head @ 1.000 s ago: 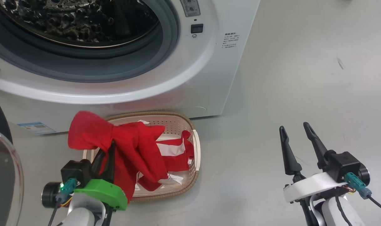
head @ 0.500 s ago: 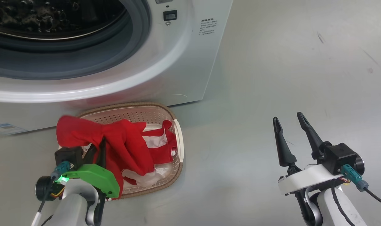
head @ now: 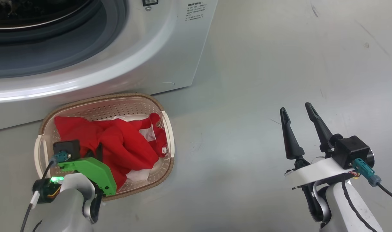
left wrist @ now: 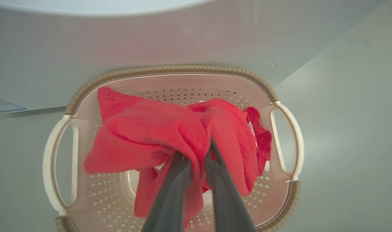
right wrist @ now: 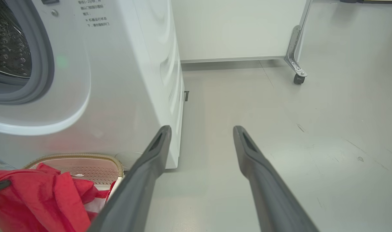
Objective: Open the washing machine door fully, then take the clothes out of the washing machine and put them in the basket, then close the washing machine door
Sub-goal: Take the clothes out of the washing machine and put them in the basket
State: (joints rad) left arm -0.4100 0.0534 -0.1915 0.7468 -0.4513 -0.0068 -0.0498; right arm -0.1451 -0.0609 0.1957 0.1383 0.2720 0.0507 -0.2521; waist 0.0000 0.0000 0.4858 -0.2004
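Red clothes (head: pixel 118 145) inside cream basket (head: pixel 105 99)

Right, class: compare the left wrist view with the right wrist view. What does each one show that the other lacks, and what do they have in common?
From the left wrist view: the left tool shut on the clothes, held over the basket, with its perforated bottom and both white handles in sight.
From the right wrist view: the right tool open and empty, the steel drum, the grey gasket and a castor.
In both: the basket, the red clothes, the washing machine and the grey floor.
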